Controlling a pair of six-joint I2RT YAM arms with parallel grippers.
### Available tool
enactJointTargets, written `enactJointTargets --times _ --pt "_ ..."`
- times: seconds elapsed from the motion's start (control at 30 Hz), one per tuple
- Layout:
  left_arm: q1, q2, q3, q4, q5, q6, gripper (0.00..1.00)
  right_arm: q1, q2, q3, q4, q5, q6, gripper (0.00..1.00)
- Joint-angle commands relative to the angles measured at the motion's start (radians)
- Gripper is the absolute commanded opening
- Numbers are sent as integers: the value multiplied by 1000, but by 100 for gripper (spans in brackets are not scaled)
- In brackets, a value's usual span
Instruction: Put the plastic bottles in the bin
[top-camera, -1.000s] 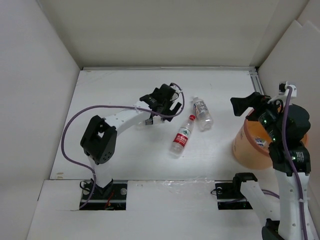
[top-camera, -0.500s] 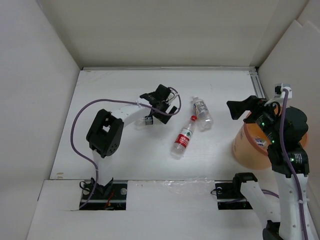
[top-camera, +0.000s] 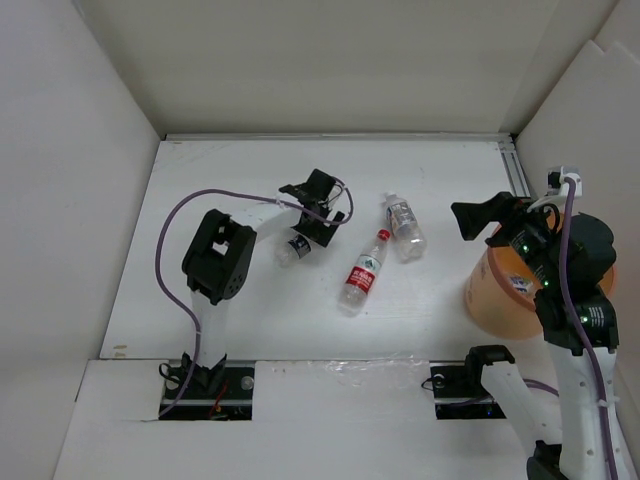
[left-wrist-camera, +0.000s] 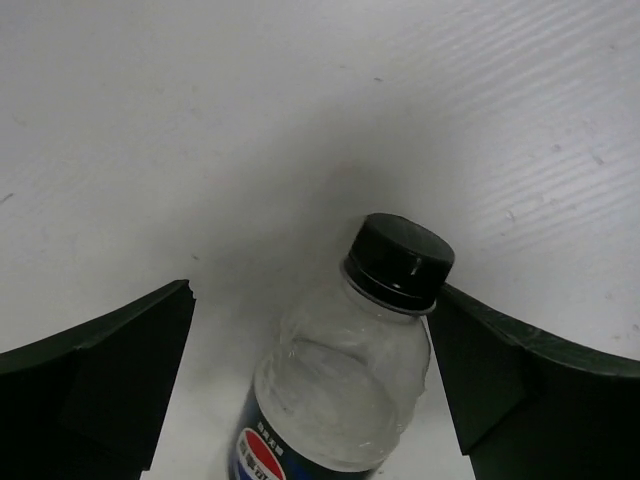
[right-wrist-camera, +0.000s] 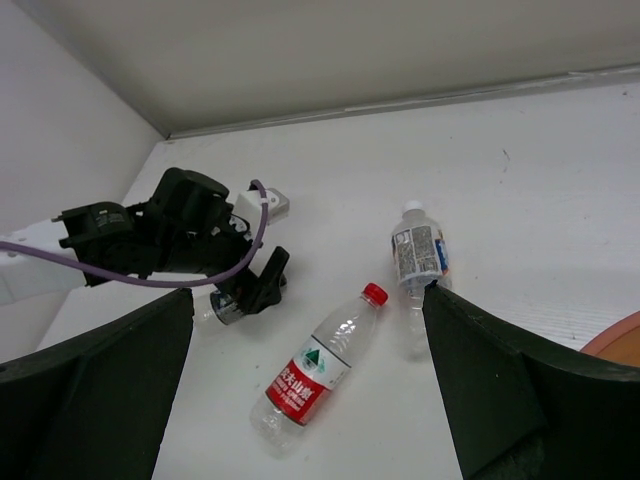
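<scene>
Left wrist: left pincer (left-wrist-camera: 310, 300) wide astride dark-labelled btl (left-wrist-camera: 345, 385); right pincer (right-wrist-camera: 308, 300) wide.

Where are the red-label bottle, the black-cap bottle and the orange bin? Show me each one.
red-label bottle (top-camera: 366, 270), top external view, on its red label.
black-cap bottle (left-wrist-camera: 350, 375), left wrist view, on its clear body.
orange bin (top-camera: 492, 295), top external view, on its side wall.

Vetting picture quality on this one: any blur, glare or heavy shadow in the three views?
Left wrist: black-capped bottle sharp, soft grey shadow on the table beyond it, left fingers underexposed. Right wrist: red-labelled bottle crisp, right fingers black silhouettes. Top external: flat even light, white table nearly washed out, no glare.
</scene>
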Motion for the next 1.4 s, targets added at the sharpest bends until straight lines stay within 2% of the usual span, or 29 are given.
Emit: enactJointTargets --times 0.0,0.1,0.13,0.27,0.37,0.5,0.73,0.87,0.9,1.0,1.2,1.23,1.37 --pt "28 20 15 -58 -50 -34 95 7 -11 0 53 -7 -14 100" --pt "28 55 29 -58 -99 -59 77 7 -11 0 53 -18 -14 100" --pt "28 67 44 -67 -113 -71 60 7 -11 0 53 -18 -14 100" --pt "28 80 93 -91 -122 -96 31 7 -2 9 53 -9 -14 100" --pt "37 80 158 -120 -131 -130 2 29 7 9 62 -30 -14 100" --pt "60 18 239 -142 -159 -196 0 50 55 9 87 -52 -14 99" --pt "95 -95 334 -165 -127 -292 0 99 118 58 127 -62 -14 98" --pt "95 -208 359 -116 -89 -369 0 151 163 26 225 -174 -4 99" --pt "95 -242 347 -84 -60 -378 0 171 174 -2 295 -264 13 99" --pt "95 -383 305 48 72 -441 0 242 220 -42 419 -357 71 99" --pt "43 -598 198 292 230 -496 0 452 367 -11 599 -311 61 100" --pt "34 -617 183 319 256 -515 0 514 389 -2 615 -250 61 100" --pt "34 -684 123 390 329 -570 0 622 495 79 650 -133 32 100"
